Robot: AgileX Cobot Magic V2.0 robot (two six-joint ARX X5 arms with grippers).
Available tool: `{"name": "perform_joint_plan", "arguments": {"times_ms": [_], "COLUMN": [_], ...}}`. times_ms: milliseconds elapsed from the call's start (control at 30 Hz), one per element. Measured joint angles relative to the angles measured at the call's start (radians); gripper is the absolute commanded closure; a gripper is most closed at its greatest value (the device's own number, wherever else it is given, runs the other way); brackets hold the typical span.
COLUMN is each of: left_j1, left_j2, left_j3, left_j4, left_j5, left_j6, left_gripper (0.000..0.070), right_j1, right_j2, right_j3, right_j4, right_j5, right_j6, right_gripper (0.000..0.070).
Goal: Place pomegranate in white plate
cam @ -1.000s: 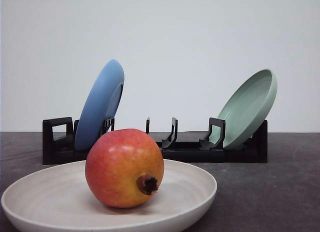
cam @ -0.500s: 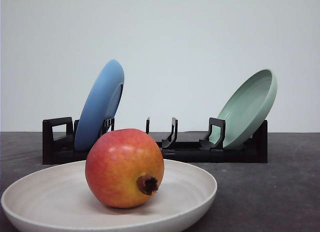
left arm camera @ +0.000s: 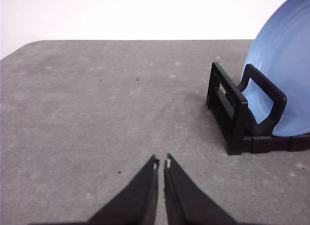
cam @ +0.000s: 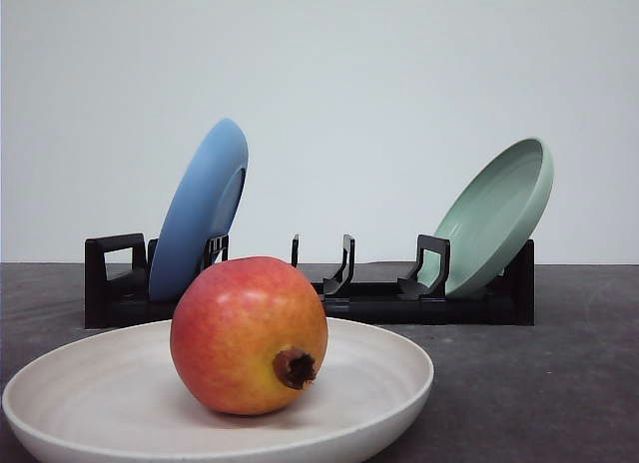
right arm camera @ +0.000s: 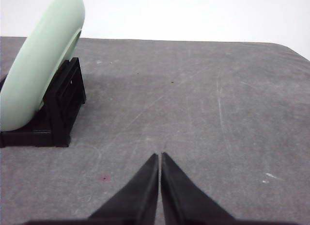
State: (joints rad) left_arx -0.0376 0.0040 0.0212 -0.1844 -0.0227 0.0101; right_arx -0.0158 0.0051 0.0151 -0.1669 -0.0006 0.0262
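Note:
In the front view the pomegranate (cam: 248, 335), red fading to orange-yellow with its dark crown stub facing forward, rests inside the white plate (cam: 90, 393) at the near edge of the table. Nothing touches the fruit. My left gripper (left arm camera: 161, 163) is shut with nothing between its fingers, hovering over bare grey table beside the rack end that holds the blue plate. My right gripper (right arm camera: 159, 156) is also shut and holds nothing, over bare table beside the rack end with the pale green plate.
A black dish rack (cam: 339, 293) stands behind the white plate. A blue plate (cam: 200, 212) leans in its left slots and a pale green plate (cam: 494, 216) in its right slots. The rack's end (left arm camera: 237, 113) and the green plate (right arm camera: 41, 65) sit close to the grippers.

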Motion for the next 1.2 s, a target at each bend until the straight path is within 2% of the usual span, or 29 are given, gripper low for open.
{"name": "perform_joint_plan", "arguments": {"times_ms": [1200], "left_j1": [0.000], "left_j2": [0.000], "left_j3": [0.000], "left_j4": [0.000], "left_j5": [0.000], "left_j6": [0.000], "left_gripper": [0.0700], "right_j1": [0.000], "right_j2": [0.000], "right_j3": [0.000], "right_j4": [0.000], "right_j5": [0.000], "right_j6": [0.001], "right_gripper": [0.0700]}}
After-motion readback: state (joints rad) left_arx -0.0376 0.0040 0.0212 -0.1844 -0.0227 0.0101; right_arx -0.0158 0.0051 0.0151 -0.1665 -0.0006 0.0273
